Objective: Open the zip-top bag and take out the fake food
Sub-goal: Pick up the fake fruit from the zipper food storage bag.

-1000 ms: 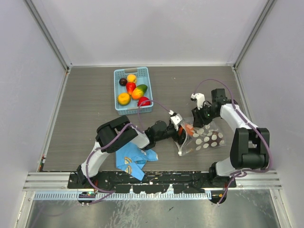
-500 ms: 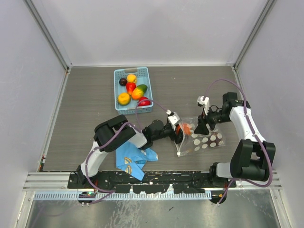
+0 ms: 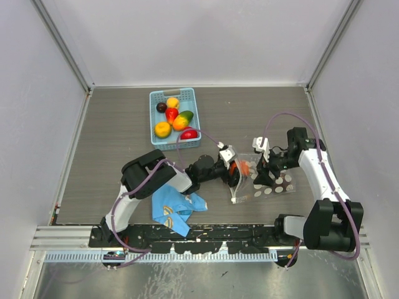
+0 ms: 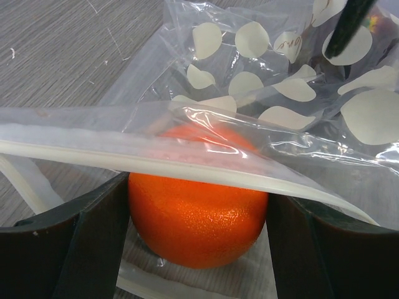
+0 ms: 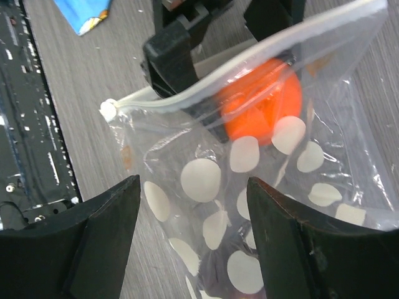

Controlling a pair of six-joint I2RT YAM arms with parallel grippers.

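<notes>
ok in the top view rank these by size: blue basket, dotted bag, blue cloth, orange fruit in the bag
1. light blue slotted plastic basket and clear polka-dot zip-top bag, too alike to rank
2. blue cartoon-print cloth
3. glossy orange plastic fruit inside the bag

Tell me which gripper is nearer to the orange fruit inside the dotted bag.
Left. The left gripper has the orange fruit between its fingers, at the zip-top bag's mouth. The right gripper is open above the bag's dotted side, apart from the fruit.
</notes>
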